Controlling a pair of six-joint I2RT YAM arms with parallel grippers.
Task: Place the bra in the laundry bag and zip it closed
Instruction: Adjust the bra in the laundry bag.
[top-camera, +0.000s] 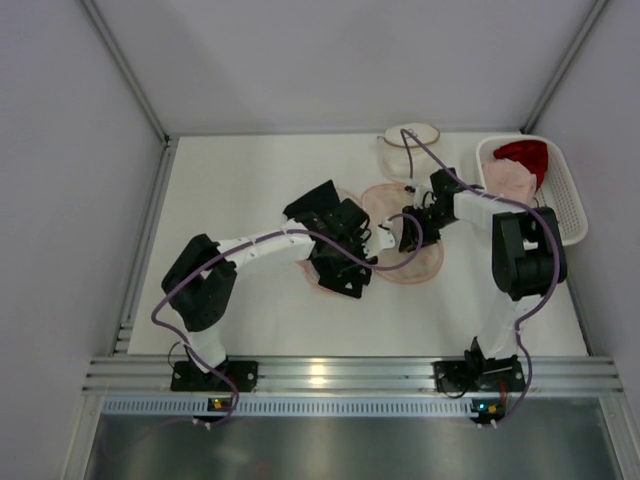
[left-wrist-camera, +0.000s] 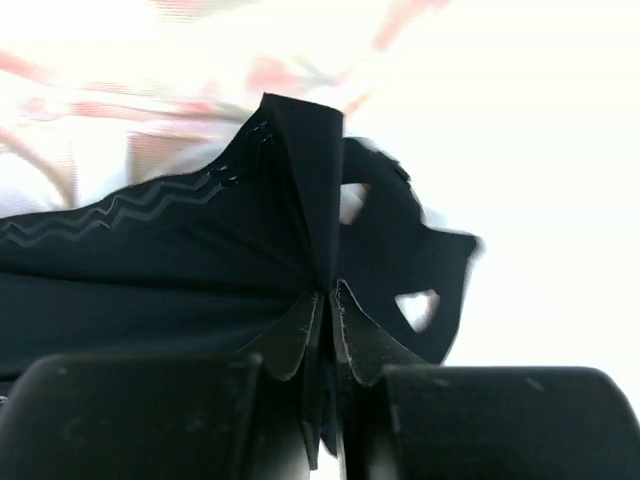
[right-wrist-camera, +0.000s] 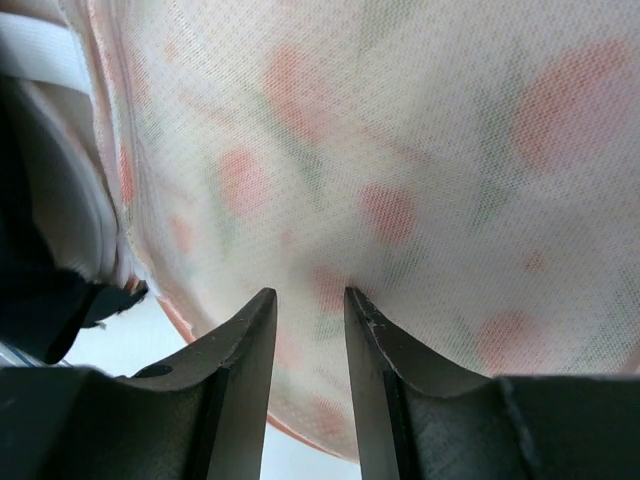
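The laundry bag (top-camera: 425, 265) is a round pink floral mesh bag lying open at the table's middle. The black bra (top-camera: 338, 280) hangs at the bag's left edge. My left gripper (top-camera: 350, 250) is shut on a fold of the bra (left-wrist-camera: 200, 260); in the left wrist view the jaws (left-wrist-camera: 328, 292) pinch the black fabric, with the blurred bag (left-wrist-camera: 150, 90) behind. My right gripper (top-camera: 408, 232) is over the middle of the bag. In the right wrist view its jaws (right-wrist-camera: 308, 293) stand a narrow gap apart with the bag's mesh (right-wrist-camera: 420, 150) between them.
A second mesh bag (top-camera: 410, 145) stands at the back of the table. A white basket (top-camera: 570, 200) at the back right holds red and pink garments. Purple cables loop over both arms. Grey walls close in the left and right sides.
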